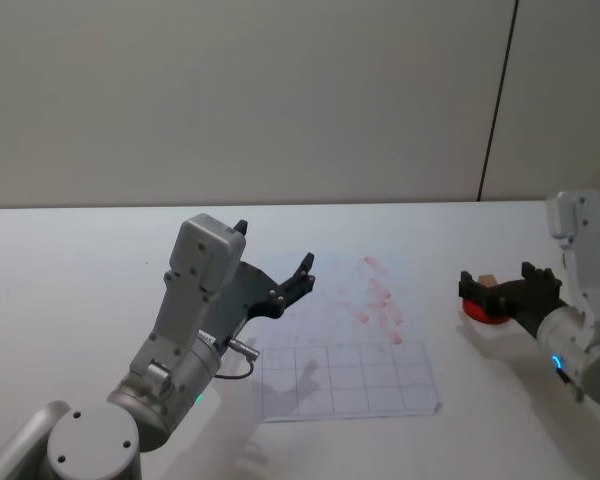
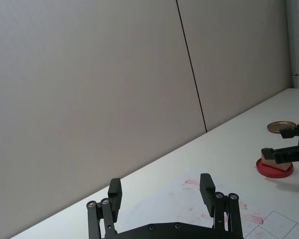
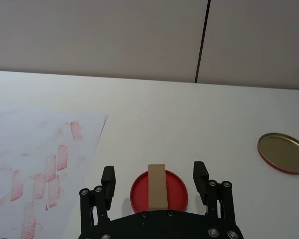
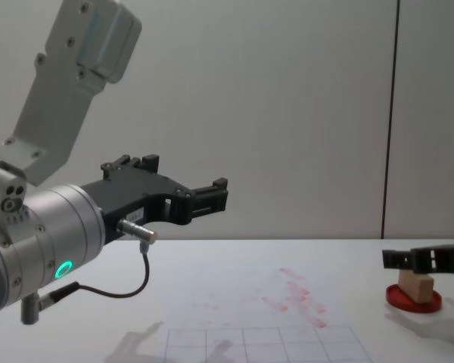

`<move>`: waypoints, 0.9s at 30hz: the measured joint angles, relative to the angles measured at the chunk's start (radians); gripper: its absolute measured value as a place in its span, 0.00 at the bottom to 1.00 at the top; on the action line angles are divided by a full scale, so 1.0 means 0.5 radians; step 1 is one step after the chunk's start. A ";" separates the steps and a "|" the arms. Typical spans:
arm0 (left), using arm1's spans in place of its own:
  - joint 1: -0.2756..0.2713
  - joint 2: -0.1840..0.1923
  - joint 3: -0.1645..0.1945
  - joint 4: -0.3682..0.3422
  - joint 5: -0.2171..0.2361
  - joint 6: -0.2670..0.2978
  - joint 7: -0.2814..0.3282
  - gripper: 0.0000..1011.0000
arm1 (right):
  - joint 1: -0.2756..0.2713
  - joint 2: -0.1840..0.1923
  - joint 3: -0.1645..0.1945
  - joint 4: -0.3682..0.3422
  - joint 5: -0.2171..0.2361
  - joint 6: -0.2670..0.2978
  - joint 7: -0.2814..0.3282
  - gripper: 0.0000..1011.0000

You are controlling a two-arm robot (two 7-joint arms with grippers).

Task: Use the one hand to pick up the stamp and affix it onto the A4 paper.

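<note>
Left gripper [image 1: 275,248] hangs open, idle, above the white tabletop [image 1: 70,260]; right gripper [image 3: 153,170], jaws spread to grasp, comes down toward the tan wooden stamp [image 3: 157,186] atop a round red ink pad [image 3: 138,193].

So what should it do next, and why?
Probably lower the open right gripper, then shut its jaws once they are on either side of the stamp, which rests on the red ink pad. The left gripper hangs raised, open, near the A4 paper.

Wooden stamp [image 3: 157,186], matt A4 paper [image 1: 332,388]
</note>
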 joint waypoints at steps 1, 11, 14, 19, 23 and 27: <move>0.000 0.000 0.000 0.000 0.000 0.000 0.000 0.98 | 0.000 0.000 0.000 0.000 0.000 0.000 0.000 0.97; 0.000 0.000 0.000 0.000 0.000 0.000 0.000 0.98 | 0.098 -0.037 0.002 0.197 0.000 -0.010 0.041 0.70; 0.000 0.000 0.000 0.000 0.000 0.000 0.000 0.98 | 0.117 -0.044 0.002 0.238 -0.002 -0.016 0.048 0.59; 0.000 0.000 0.000 0.000 0.000 0.000 0.000 0.98 | 0.144 -0.054 0.001 0.291 -0.009 -0.024 0.055 0.45; 0.000 0.000 0.000 0.000 0.000 0.000 0.000 0.98 | 0.159 -0.061 0.000 0.321 -0.016 -0.028 0.055 0.34; 0.000 0.000 0.000 0.000 0.000 0.000 0.000 0.98 | 0.173 -0.066 0.000 0.348 -0.024 -0.029 0.049 0.23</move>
